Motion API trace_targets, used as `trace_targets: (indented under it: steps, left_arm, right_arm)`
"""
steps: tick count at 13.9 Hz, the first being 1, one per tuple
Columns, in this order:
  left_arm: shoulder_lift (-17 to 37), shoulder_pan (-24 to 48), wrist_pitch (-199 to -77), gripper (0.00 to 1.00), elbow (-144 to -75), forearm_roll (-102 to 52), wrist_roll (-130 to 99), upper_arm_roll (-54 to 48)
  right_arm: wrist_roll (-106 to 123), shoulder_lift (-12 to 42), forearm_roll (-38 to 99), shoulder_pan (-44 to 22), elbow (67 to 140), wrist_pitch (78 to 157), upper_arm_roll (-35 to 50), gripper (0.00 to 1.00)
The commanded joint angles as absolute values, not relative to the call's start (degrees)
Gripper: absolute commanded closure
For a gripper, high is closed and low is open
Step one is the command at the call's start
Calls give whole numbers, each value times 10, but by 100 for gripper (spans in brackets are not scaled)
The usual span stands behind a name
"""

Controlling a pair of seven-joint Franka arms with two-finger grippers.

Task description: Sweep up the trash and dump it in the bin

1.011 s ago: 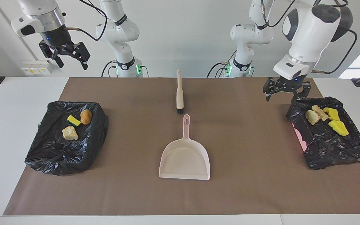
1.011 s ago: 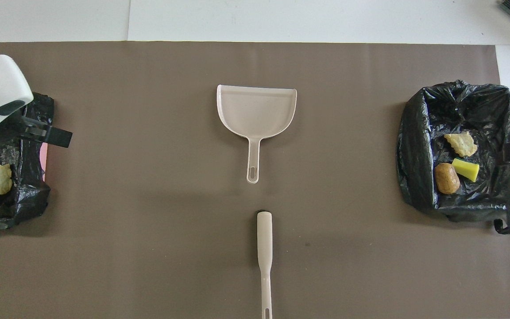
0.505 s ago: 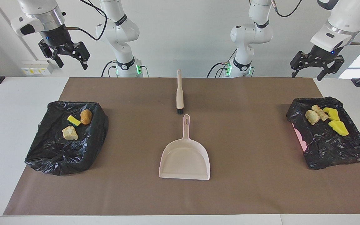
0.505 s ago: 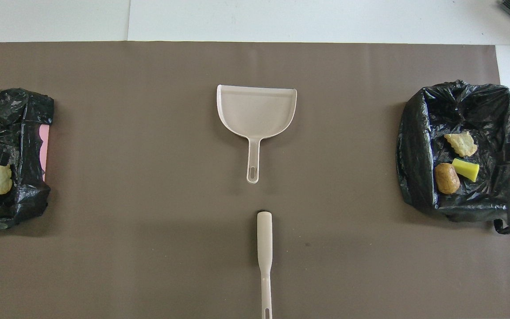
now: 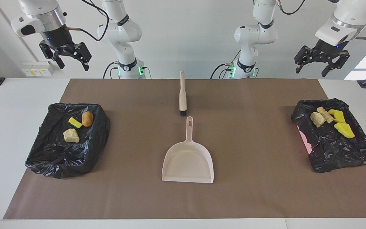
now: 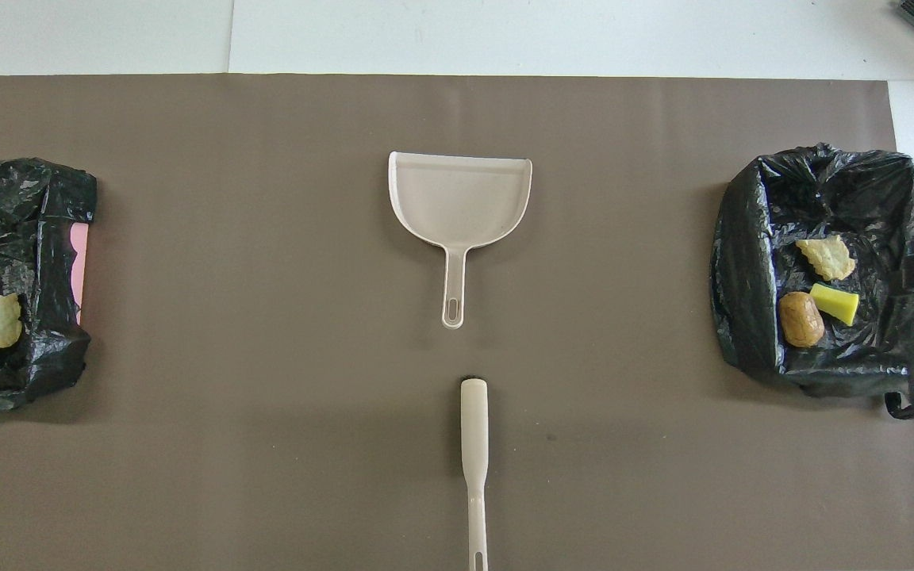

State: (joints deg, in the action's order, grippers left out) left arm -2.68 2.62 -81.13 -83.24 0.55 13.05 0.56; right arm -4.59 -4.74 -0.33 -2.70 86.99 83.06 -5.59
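The trash lies in two black-bagged bins. The bin (image 5: 59, 162) at the right arm's end holds a yellow sponge chunk (image 5: 75, 122), a brown lump (image 5: 87, 118) and a beige lump (image 5: 71, 135). The bin (image 5: 338, 156) at the left arm's end holds two beige lumps (image 5: 317, 118) and two yellow chunks (image 5: 344, 130). My left gripper (image 5: 320, 65) hangs open and empty, high over that bin's end nearer the robots. My right gripper (image 5: 72, 62) hangs open and empty, high over the other bin's nearer end.
A pale pink dustpan (image 5: 187, 160) lies mid-table on the brown mat (image 5: 249, 190), its handle toward the robots. A cream brush (image 5: 182, 95) lies in line with it, nearer the robots, bristles toward the dustpan handle.
My left gripper has risen higher above the bin at its end. The right arm, trash, dustpan and brush have not moved.
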Motion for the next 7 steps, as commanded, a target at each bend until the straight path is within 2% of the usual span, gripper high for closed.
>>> trace_targets:
  steps: [1,7]
  left_arm:
    - [-28,20,-805,0,-823,-2,132,1]
    - [-33,23,-814,0,-831,-4,67,1]
  right_arm:
    - [-36,-54,-2,-25,877,838,-54,0]
    - [-36,-54,-2,-25,876,838,-54,0]
